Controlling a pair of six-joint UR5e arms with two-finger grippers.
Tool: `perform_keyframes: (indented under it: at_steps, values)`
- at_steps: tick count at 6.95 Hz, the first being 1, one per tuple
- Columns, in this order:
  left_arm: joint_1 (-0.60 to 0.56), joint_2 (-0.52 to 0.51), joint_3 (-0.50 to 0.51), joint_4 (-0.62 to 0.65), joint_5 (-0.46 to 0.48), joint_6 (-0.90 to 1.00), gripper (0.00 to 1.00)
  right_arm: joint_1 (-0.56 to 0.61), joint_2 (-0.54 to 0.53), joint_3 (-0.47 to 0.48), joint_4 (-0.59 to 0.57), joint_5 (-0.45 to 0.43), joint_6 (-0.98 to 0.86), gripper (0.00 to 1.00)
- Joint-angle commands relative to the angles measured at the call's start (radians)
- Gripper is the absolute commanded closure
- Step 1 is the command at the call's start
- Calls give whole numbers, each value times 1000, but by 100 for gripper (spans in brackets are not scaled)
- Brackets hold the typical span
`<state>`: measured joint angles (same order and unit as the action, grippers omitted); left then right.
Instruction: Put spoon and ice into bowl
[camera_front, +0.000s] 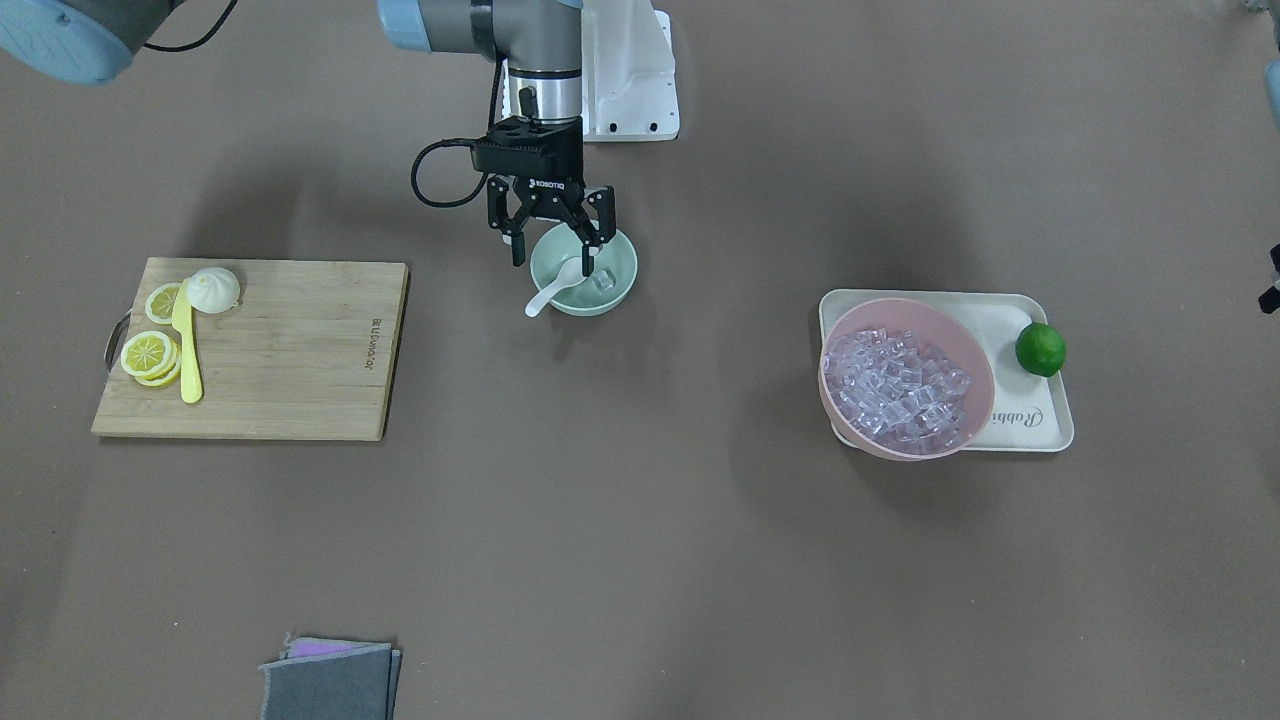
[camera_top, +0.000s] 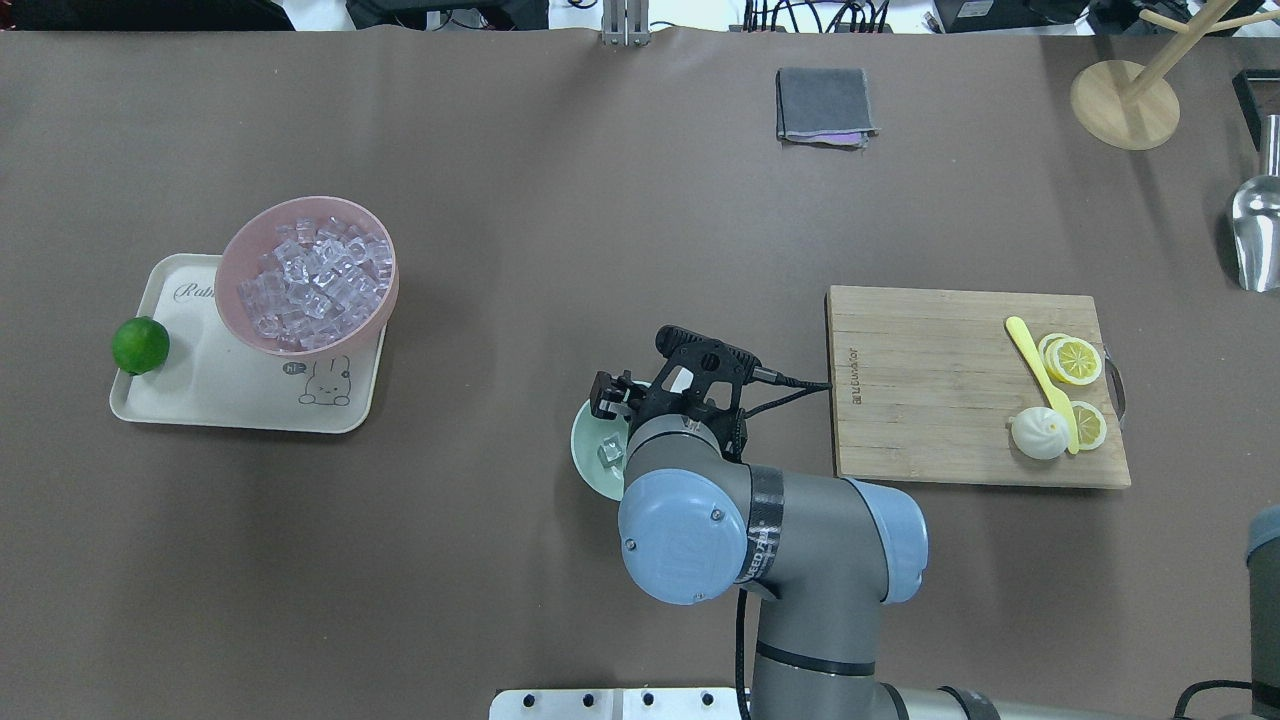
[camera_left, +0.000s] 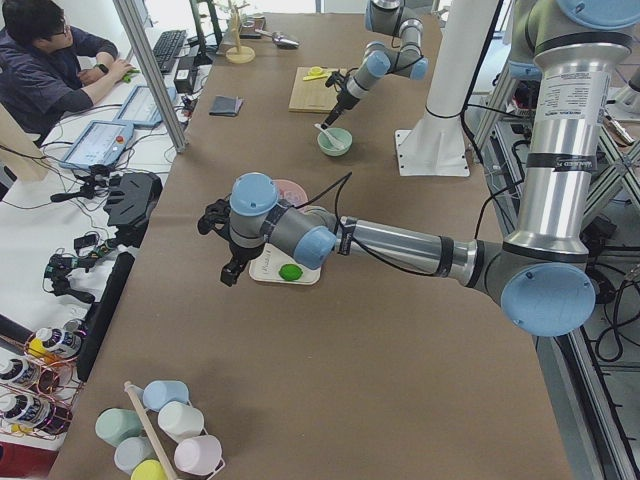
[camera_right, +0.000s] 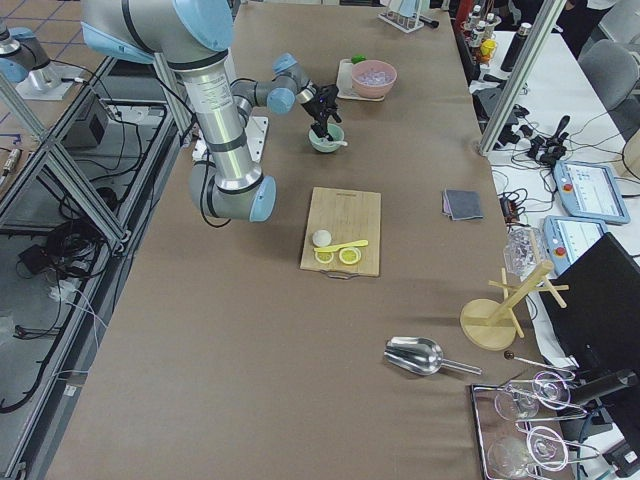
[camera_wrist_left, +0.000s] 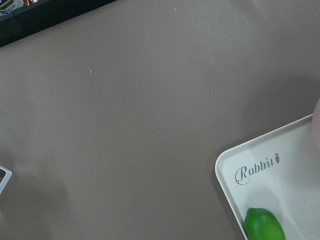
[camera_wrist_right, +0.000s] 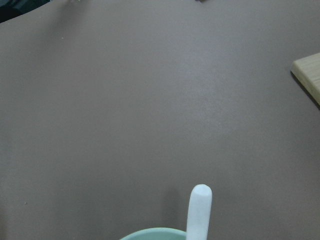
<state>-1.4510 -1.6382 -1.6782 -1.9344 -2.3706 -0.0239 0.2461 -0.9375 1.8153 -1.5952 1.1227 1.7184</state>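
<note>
The mint-green bowl (camera_front: 583, 270) stands on the table mid-back. The white spoon (camera_front: 556, 287) lies in it, its scoop inside and its handle sticking out over the rim; the handle shows in the right wrist view (camera_wrist_right: 200, 210). One clear ice cube (camera_front: 604, 284) lies in the bowl, also seen from overhead (camera_top: 609, 453). My right gripper (camera_front: 553, 250) hangs just above the bowl, open and empty, fingers spread either side of the spoon's scoop. My left gripper (camera_left: 225, 240) hovers beside the tray, off the table's left end; it is open.
A pink bowl (camera_front: 905, 378) full of ice cubes sits on a cream tray (camera_front: 1040, 425) with a lime (camera_front: 1040, 349). A wooden cutting board (camera_front: 290, 360) holds a yellow knife (camera_front: 186, 350), lemon slices and a bun. Folded grey cloths (camera_front: 330, 680) lie at the front edge.
</note>
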Motion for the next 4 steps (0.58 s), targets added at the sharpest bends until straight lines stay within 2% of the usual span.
perform_keyframes:
  at_steps: [1, 2, 3, 4]
  values:
    - [-2, 21, 21, 20, 17, 1, 2, 108, -4, 32, 6, 94, -189, 0]
    - [-3, 41, 61, 28, 55, -1, 2, 192, -10, 35, 11, 230, -256, 0]
    - [-14, 102, 98, 37, 56, -1, 2, 232, -12, 36, 11, 283, -307, 0]
    - [-23, 121, 116, 32, 85, 7, 2, 255, -14, 36, 11, 313, -338, 0]
